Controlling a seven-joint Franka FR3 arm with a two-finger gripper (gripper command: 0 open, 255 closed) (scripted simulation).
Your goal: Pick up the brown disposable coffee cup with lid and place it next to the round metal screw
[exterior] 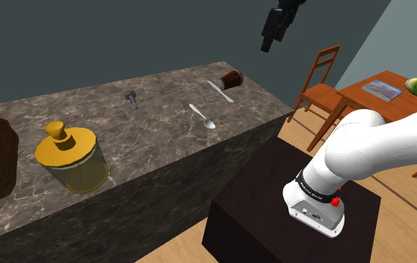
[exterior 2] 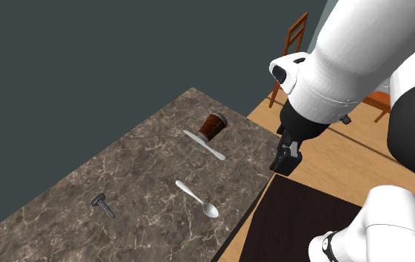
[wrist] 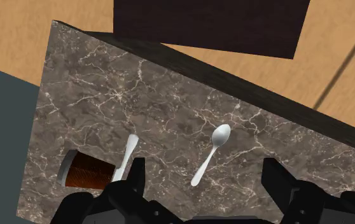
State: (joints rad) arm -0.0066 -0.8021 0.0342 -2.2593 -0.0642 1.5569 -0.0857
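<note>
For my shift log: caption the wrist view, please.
Open gripper hovers above marbled counter; spoon beneath it, brown cup beside one finger.

Soft, even light is cast from above. The white arm is brightly lit on top and shaded underneath. No shadow is seen beneath the spoon on the marble counter. The grey wall is left dim.

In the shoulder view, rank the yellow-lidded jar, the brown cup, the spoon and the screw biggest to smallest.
1. Jar, clearly largest, though nearest the camera.
2. Brown cup and spoon: similar length, cup bulkier; too close to rank.
3. Screw, smallest.
</note>
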